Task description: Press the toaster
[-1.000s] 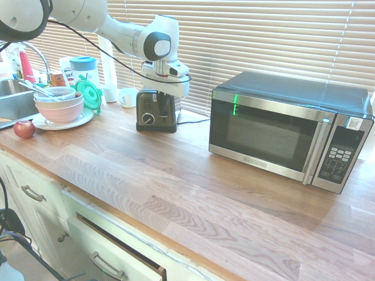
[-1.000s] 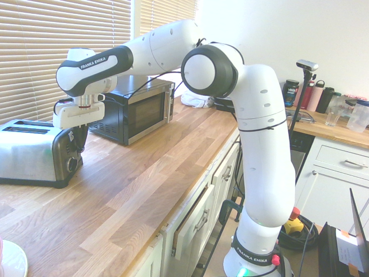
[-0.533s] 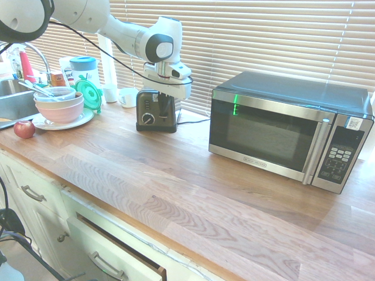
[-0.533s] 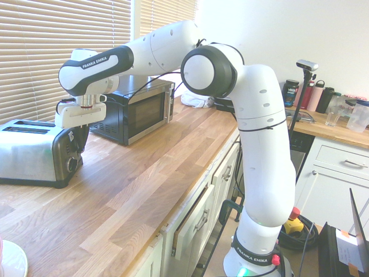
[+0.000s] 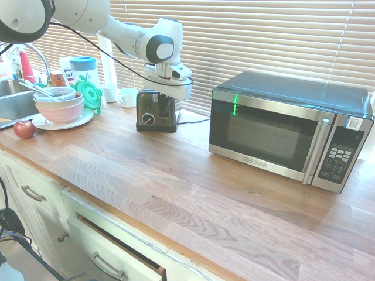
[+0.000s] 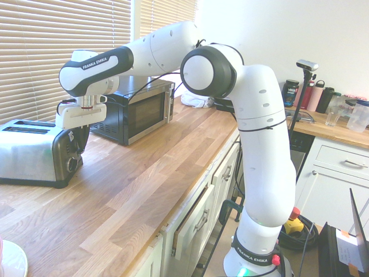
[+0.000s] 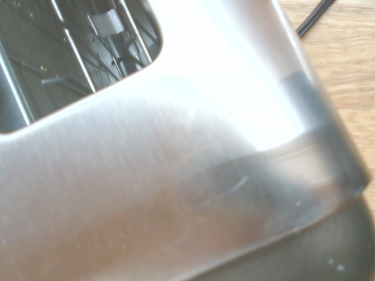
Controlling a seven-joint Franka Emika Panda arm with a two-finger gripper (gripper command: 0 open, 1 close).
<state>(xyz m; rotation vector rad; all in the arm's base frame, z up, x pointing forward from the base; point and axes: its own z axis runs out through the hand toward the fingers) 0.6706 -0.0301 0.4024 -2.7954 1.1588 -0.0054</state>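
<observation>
Since a second ago my arm has shifted slightly downward, only a touch; toaster and the rest unmoved. Gripper [image 6: 82, 151] is narrow, fingers pressed together, pointing down at the toaster's dark front end; no sign of anything pinched. Two-slot toaster [image 5: 148, 120] is right at the fingertips, upright on the wooden countertop [image 5: 193, 175]; contact with the lever I can't confirm, the fingers cover that part. From the wrist I get the brushed steel top and a slot opening [image 7: 76, 58] with wires inside, no bread in the bit I see.

Just beyond the gripper: power cord [image 5: 194, 122] on the counter, white mug [image 5: 128, 98] behind the toaster. Further off, on one side, microwave [image 5: 269, 129]; on the other, well apart, pink bowl [image 5: 61, 112] in a stack on a plate [image 5: 81, 122], green lid [image 5: 88, 93] beside it, apple [image 5: 24, 129] near the counter edge.

Progress: approach done, closed fingers at the front, so I'd call it the pressing stage. Can't tell if the lever is down. Left, I judge: push straight down until it latches, then back off. Risk: fingers slipping off the lever, or the toaster tipping.
</observation>
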